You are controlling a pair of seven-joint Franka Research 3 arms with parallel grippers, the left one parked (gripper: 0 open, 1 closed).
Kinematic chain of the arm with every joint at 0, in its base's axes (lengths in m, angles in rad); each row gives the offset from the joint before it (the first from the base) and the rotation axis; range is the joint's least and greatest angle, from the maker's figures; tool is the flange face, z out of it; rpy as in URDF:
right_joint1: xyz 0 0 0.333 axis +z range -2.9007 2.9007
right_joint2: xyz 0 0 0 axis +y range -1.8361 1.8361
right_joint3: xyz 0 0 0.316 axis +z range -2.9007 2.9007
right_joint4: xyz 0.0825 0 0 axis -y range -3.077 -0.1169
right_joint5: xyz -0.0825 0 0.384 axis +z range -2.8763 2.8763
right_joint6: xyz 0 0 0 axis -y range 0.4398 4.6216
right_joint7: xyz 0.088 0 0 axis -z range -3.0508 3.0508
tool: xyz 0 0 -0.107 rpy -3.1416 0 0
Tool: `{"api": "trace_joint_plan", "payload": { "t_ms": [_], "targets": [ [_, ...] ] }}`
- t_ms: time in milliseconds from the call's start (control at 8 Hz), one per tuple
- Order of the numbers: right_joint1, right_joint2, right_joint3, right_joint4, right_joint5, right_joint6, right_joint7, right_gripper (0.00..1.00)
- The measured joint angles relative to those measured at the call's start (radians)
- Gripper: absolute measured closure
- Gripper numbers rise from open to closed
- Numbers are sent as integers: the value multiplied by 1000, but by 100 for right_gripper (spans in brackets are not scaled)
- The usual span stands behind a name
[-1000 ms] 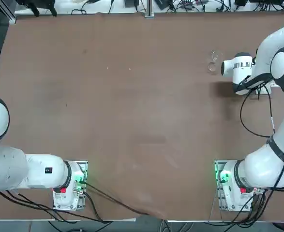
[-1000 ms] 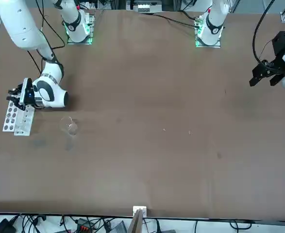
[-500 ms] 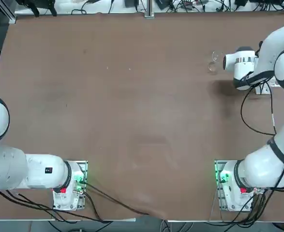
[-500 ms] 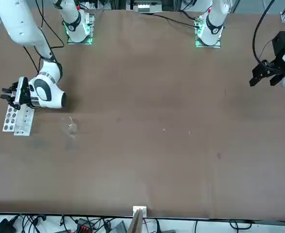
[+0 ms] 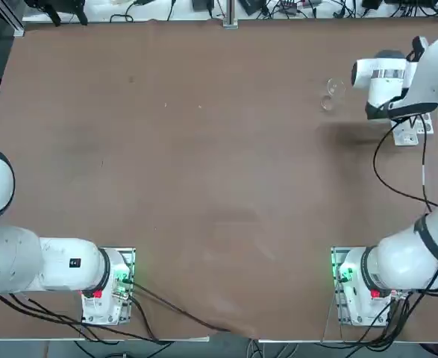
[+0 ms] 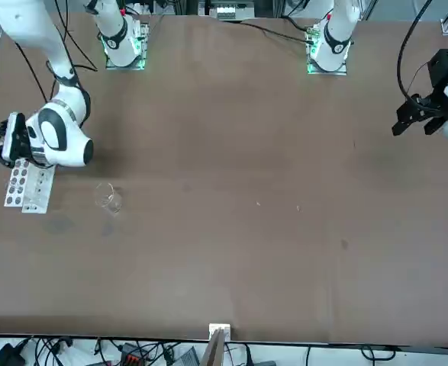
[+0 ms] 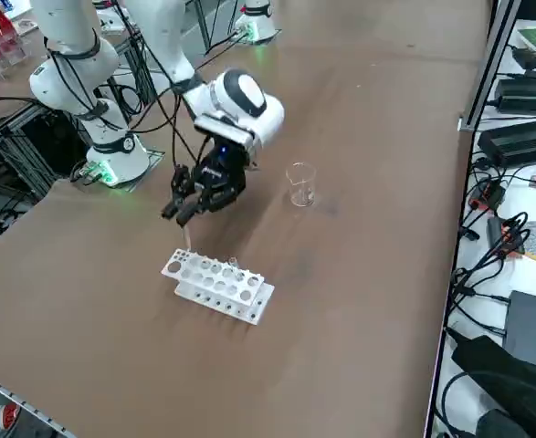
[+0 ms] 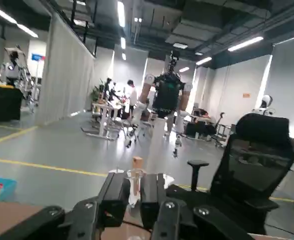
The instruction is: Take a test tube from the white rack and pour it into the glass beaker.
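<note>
Change: your right hand [image 7: 187,208] has risen from the rack [image 7: 217,283] since a second ago.
Hand: closed on the tube [image 8: 135,181].
Beaker [image 7: 299,183]: near the desk's far right corner, beside the rack.
Meaning: extraction looks done; pouring comes next.

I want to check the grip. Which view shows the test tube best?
The right wrist view: the test tube stands between the shut fingers of the right gripper. The right side view shows only a thin pale line under the gripper, above the rack. In the top and front views I cannot make the tube out.
</note>
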Motion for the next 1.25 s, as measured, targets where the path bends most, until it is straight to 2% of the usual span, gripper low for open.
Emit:
{"api": "trace_joint_plan", "payload": {
  "t_ms": [250, 500, 875, 1250],
  "targets": [
    [69, -70, 3, 55, 177, -4, -140, 81],
    [173, -87, 9, 169, 375, -30, -209, 81],
    [288, -66, 12, 294, 586, -38, -240, 81],
    [349, 11, 13, 444, 803, -37, -327, 81]
  ]
}}
